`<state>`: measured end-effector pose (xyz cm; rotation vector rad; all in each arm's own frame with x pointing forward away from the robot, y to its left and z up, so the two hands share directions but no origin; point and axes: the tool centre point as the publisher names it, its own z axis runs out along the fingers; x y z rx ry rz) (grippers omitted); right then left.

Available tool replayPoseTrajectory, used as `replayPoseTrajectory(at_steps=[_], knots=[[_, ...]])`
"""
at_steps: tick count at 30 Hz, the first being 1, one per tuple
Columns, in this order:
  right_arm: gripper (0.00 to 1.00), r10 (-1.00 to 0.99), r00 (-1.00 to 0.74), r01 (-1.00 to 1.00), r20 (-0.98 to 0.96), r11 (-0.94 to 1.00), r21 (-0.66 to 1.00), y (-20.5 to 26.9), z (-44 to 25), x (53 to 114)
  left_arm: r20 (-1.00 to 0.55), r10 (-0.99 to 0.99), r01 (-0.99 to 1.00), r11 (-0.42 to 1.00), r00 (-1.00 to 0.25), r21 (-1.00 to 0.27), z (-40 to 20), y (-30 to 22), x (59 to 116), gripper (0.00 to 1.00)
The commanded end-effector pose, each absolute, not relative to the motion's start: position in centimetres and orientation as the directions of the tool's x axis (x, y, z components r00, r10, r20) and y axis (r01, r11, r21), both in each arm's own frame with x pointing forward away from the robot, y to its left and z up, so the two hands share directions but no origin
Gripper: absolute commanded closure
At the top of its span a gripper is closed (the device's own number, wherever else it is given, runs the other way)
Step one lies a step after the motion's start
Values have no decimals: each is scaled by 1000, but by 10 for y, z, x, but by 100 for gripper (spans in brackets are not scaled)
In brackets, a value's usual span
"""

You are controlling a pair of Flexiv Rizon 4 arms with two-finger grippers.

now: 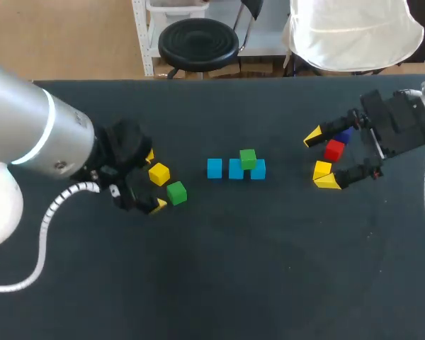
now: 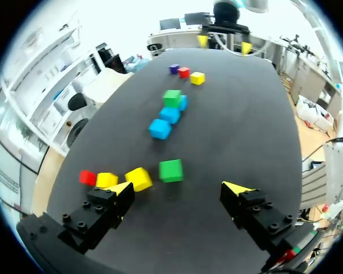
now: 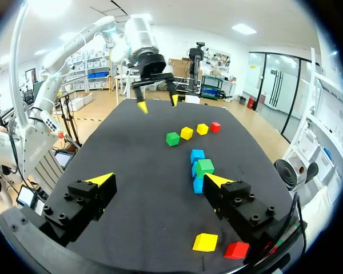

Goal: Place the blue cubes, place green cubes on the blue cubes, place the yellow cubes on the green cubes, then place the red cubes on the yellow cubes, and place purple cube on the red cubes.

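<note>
Three blue cubes (image 1: 214, 168) sit in a row at mid-table, and a green cube (image 1: 248, 159) rests on top of the row toward its right end. A loose green cube (image 1: 176, 192) and a yellow cube (image 1: 159, 173) lie at the left. My left gripper (image 1: 154, 180) hangs open above them. In the left wrist view, that green cube (image 2: 170, 170) is ahead between the fingers, with two yellow cubes (image 2: 138, 178) and a red cube (image 2: 87, 177) to one side. My right gripper (image 1: 320, 159) is open around a red cube (image 1: 333, 149), a yellow cube (image 1: 322, 169) and a purple cube (image 1: 343, 134).
The dark table (image 1: 255, 269) has bare room across its whole near half. In the right wrist view, the yellow cube (image 3: 206, 242) and red cube (image 3: 236, 250) lie under the right gripper (image 3: 159, 180), and the blue row (image 3: 198, 155) is ahead of it.
</note>
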<state>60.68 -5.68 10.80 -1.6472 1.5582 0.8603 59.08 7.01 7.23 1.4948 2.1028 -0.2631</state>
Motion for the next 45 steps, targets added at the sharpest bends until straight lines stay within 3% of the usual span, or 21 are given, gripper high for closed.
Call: replayPoseTrajectory(at_steps=[1,8,30,45], knots=[[0,-532,56,-998,-845,-29,-48,-57,108,606,-533,816,935,333,-223,120,63,59,587,0],[0,-532,56,-998,-845,-29,-48,-57,108,606,-577,786,954,296,-223,35,47,37,583,0],[0,-532,56,-998,-845,-29,-48,-57,108,606,-598,778,958,280,-192,57,47,30,577,0],[0,-532,56,-998,-845,-29,-48,-57,108,606,-624,713,886,458,-321,68,49,35,556,0]])
